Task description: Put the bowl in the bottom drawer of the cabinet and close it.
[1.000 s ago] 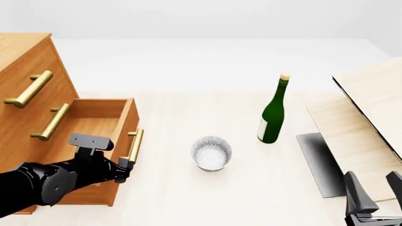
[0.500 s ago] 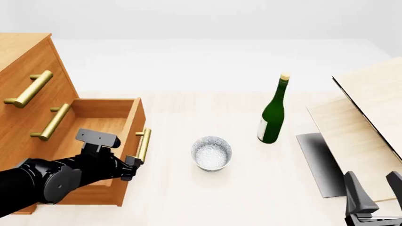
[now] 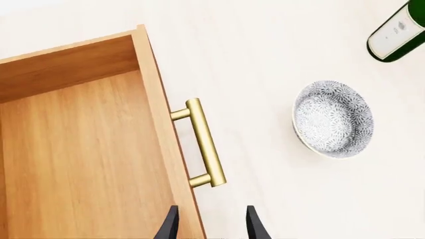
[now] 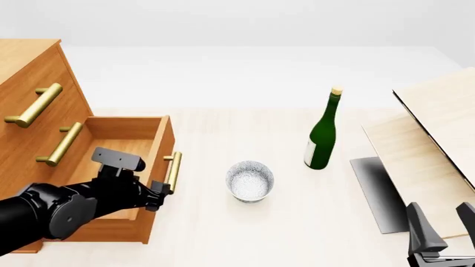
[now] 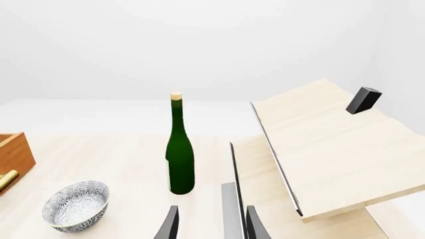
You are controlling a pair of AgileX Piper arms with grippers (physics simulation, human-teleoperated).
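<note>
Bowl (image 4: 250, 181) upright on surface (image 4: 245, 233), between open bottom drawer (image 4: 111, 167) and green bottle (image 4: 321, 133), touching neither. Probably light, rigid, glazed, slippery; best pinched over rim. Left claw (image 4: 158, 192) low by drawer handle (image 4: 173, 171), jaws apart, empty. Right claw (image 5: 209, 224) parked near, open, empty

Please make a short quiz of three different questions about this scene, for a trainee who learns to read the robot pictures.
1. True or false: the bowl already lies inside the bottom drawer.
2. What stands nearest the bowl? A) green bottle B) pale boards C) cabinet top
3. Fill in: the left gripper is beside the drawer's brass ____.

Key: 1 false; 2 A; 3 handle.
</note>
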